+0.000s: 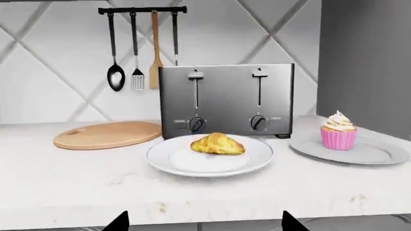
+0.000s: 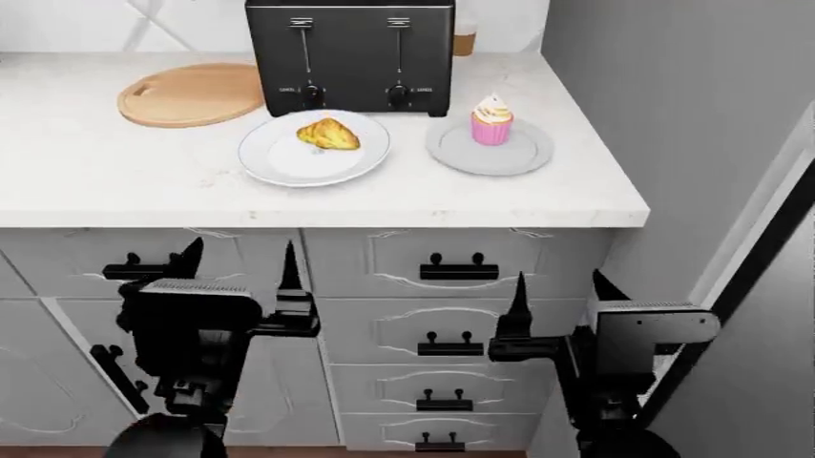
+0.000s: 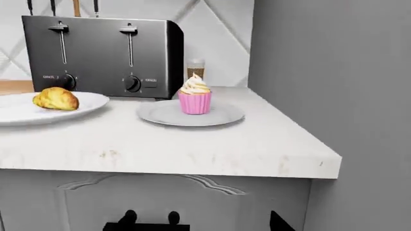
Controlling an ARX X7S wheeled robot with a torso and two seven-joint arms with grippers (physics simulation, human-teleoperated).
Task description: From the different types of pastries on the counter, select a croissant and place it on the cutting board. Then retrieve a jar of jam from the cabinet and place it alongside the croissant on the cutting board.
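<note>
The croissant lies on a blue-rimmed white plate on the counter, in front of the toaster. It also shows as the croissant and croissant in the wrist views. The round wooden cutting board lies bare to the plate's left, cutting board. The cupcake stands on a grey plate. My left gripper and right gripper hang open and empty below counter level, before the drawers. The jar of jam is out of view.
A black toaster stands at the back of the counter, with utensils hanging on a rail above it. A small glass jar with brown contents stands behind the toaster. A tall grey panel bounds the counter's right end. Drawer handles face me.
</note>
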